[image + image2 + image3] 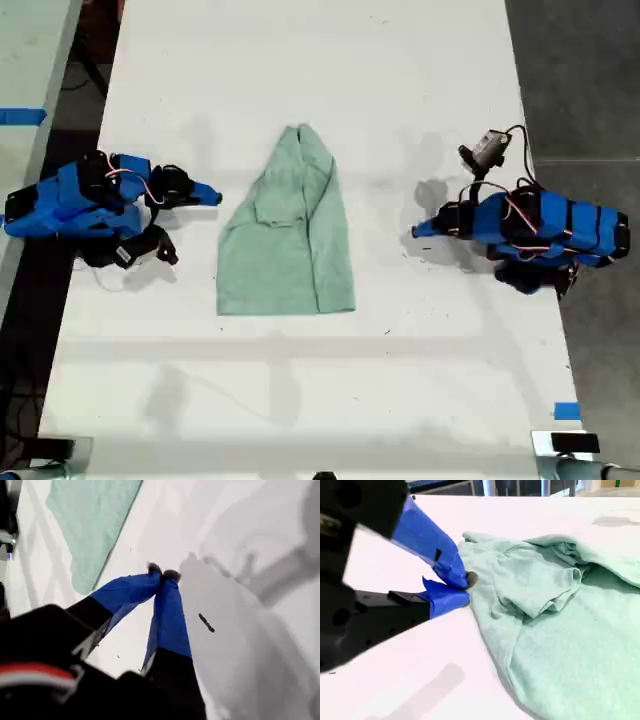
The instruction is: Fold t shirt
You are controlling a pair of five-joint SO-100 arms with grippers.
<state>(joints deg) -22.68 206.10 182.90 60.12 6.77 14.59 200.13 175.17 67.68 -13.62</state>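
My second gripper (pixel 465 587) sits low over the white table (pixel 420 80), jaws together on nothing, its tips just beside the t shirt (pixel 290 235) along one long side, near the table's edge at the exterior view's left. The shirt lies folded and wrinkled at the table's middle, tapering toward the far edge. Beyond it, well apart from the cloth, my first gripper (pixel 164 574) hangs over bare tabletop with its jaws closed tip to tip, empty.
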